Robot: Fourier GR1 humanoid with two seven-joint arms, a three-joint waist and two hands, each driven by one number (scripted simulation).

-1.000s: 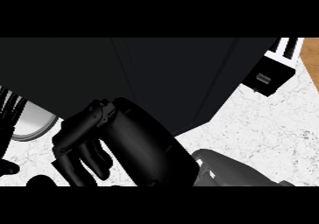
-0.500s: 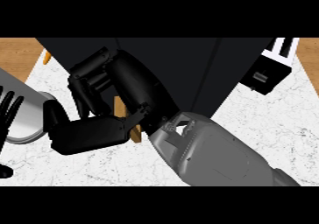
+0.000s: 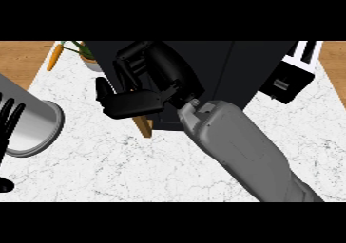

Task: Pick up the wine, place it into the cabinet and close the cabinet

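Where the right forearm [image 3: 235,149] crosses the counter [image 3: 112,163], the right hand [image 3: 149,76] lies against the dark cabinet [image 3: 228,66]; its grip cannot be told. The wine is hidden, position undetermined. The left hand [image 3: 4,127] rests open at the left edge.

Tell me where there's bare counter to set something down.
Bare marble: lower middle of the counter, between the grey container and the right forearm; a smaller patch right of that forearm, below the black-and-white appliance. Crowded: top centre, right hand at the dark cabinet; left edge, by the resting left hand.
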